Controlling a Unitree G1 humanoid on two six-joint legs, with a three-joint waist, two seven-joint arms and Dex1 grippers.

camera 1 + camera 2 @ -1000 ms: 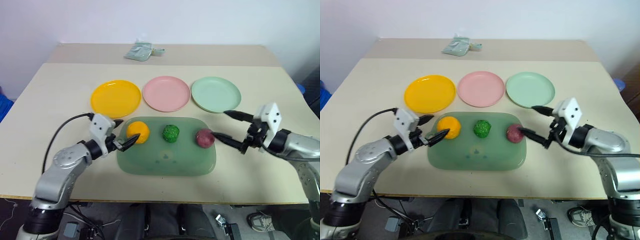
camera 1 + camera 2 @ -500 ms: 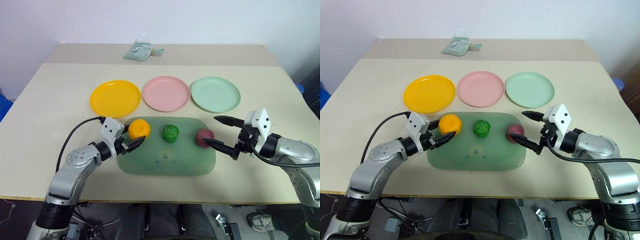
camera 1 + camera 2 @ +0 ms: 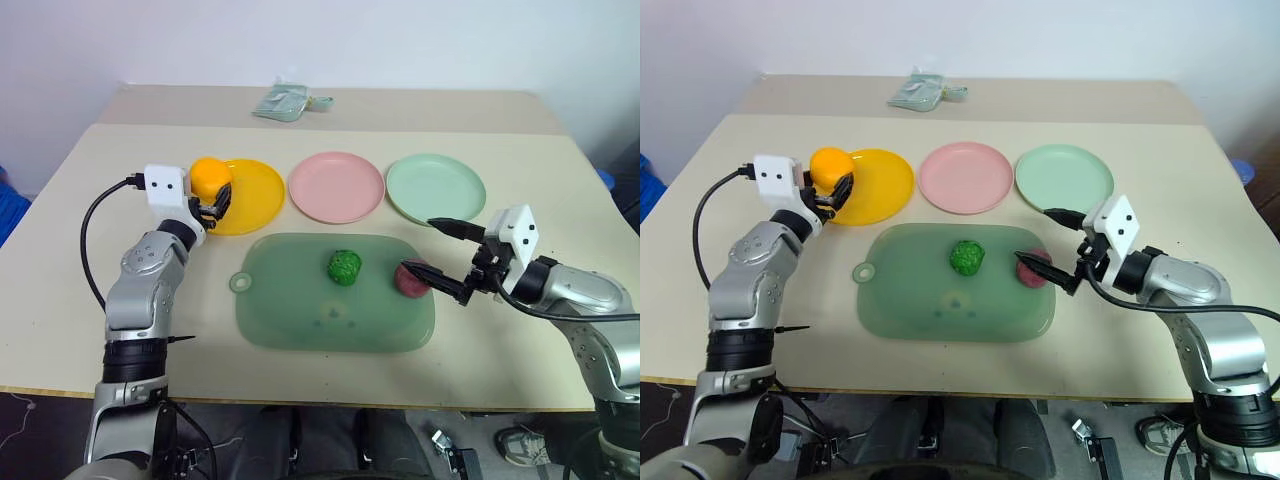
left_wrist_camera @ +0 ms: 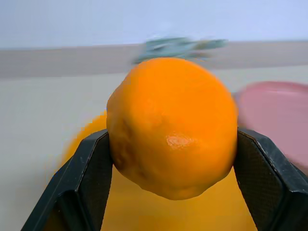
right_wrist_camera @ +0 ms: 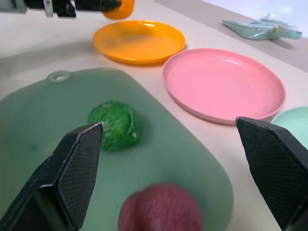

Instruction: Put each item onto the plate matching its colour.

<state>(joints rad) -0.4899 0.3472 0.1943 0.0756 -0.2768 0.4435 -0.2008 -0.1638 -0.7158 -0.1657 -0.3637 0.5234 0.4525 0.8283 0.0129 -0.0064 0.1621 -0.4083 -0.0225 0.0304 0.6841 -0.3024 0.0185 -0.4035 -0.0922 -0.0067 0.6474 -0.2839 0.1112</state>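
While our left jaws pinch the orange ball (image 3: 210,178), right jaws spread.
Released early, it rolls off the yellow plate (image 3: 252,197) toward the table's edge.

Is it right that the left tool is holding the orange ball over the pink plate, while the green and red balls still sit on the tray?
Not quite. The left tool holds the orange ball at the yellow plate, not the pink plate; the left eye view shows this. The green ball and red ball do sit on the tray.
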